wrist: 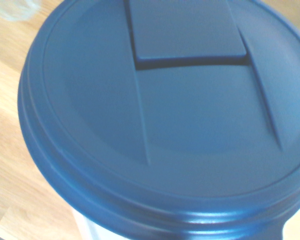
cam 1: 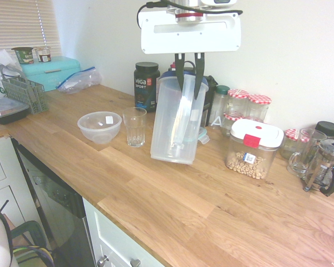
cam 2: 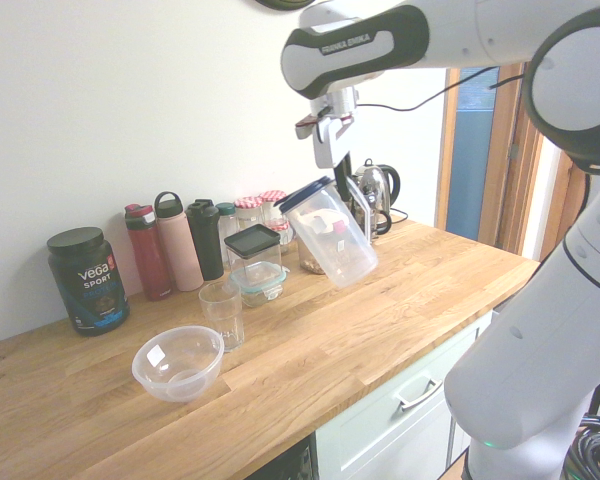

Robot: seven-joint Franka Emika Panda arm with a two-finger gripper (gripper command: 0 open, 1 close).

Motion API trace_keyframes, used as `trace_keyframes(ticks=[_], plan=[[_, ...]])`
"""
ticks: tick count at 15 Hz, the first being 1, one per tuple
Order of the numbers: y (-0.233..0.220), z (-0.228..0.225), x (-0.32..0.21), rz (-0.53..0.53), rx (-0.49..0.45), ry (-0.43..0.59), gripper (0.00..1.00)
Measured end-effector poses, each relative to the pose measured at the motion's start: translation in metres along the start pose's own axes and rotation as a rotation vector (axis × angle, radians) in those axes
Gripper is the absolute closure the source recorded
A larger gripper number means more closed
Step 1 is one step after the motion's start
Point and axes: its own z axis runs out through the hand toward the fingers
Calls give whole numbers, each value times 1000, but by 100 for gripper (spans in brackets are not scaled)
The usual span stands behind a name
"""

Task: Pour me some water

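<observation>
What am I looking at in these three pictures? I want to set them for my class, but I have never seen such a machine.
It is a white robot arm ending in two dark fingers that work like a hand. Two pictures come from cameras standing on opposite sides of a wooden kitchen counter; the third comes from a camera on the arm's wrist and looks straight down onto a blue lid. The fingers are shut on the handle of a clear plastic jug, which hangs tilted above the counter. Beside it stand an empty drinking glass and a clear plastic bowl. Bottles, jars and a kettle line the wall.
</observation>
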Motion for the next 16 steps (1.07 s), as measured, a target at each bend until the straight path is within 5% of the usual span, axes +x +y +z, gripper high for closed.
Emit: trace_keyframes(ticks=[5,16], plan=[[60,27,-37,229,86,98,100],[86,107,-59,631,126,498,100]])
